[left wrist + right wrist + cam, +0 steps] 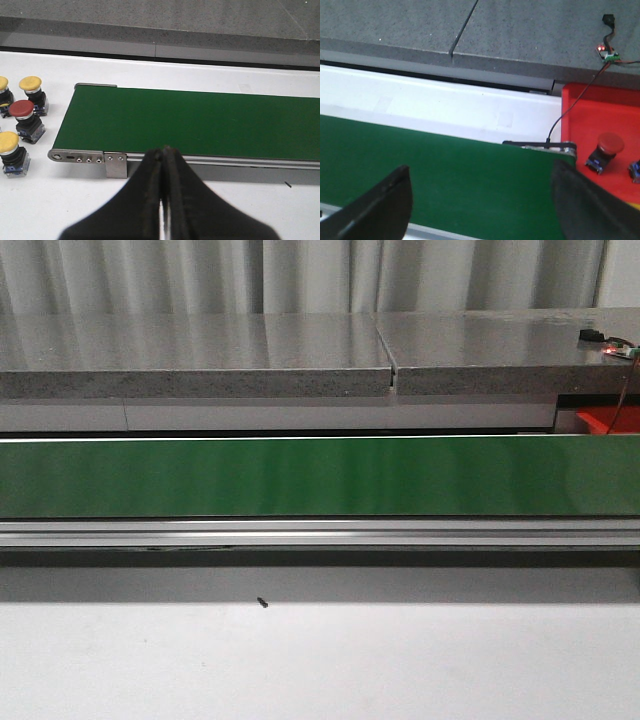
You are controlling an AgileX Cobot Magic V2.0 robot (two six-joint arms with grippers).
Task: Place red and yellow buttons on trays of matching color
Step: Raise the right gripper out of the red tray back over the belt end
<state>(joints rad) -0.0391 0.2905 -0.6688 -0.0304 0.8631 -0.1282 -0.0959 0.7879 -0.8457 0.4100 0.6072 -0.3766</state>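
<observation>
A: Okay, quick. The left gripper (163, 150) has its fingers pressed together, holding nothing, hanging over the near edge of the green conveyor belt (200, 122). It should spread its fingers before dropping on a button.

B: Which button?

A: The red button (22, 109) sits on the white table (50, 200) off the belt's end, among yellow buttons (30, 84) packed close (come straight down, or it nudges the neighbours).

B: And the right side?

A: The right gripper (480, 200) is wide apart, empty, over the belt. Only its wrist view shows the red tray (600, 115) with a red button (610, 143) already in it. The front view shows only bare belt and a sliver of that tray.
</observation>
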